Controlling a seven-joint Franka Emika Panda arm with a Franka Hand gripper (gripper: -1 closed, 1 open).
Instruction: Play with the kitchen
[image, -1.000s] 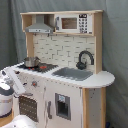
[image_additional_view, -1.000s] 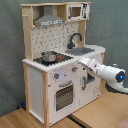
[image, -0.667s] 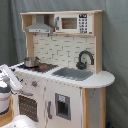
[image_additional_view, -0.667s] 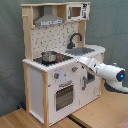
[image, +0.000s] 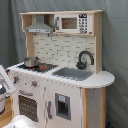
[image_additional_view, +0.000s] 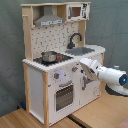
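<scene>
The kitchen (image: 60, 75) (image_additional_view: 55, 65) is a tall white and light-wood toy with a hood (image: 40, 26), microwave (image: 75, 22), black faucet (image: 85, 59), grey sink (image: 72, 73) and a windowed oven door (image_additional_view: 64, 95). A small metal pot (image: 31, 61) (image_additional_view: 49, 56) sits on the stovetop. In the second exterior view my gripper (image_additional_view: 81, 67) hangs in front of the kitchen's front panel, close to the knobs (image_additional_view: 75, 69). In the first exterior view only part of the white arm (image: 4, 80) shows at the first exterior view's left edge.
A grey curtain hangs behind the kitchen. The kitchen stands on a wooden table top (image_additional_view: 100, 112). The arm's white body (image_additional_view: 112, 77) reaches in from the second exterior view's right. A white object (image: 20, 122) lies at the bottom of the first exterior view.
The arm has drifted toward the first exterior view's left edge, so less of it shows. The kitchen and the pot have not moved.
</scene>
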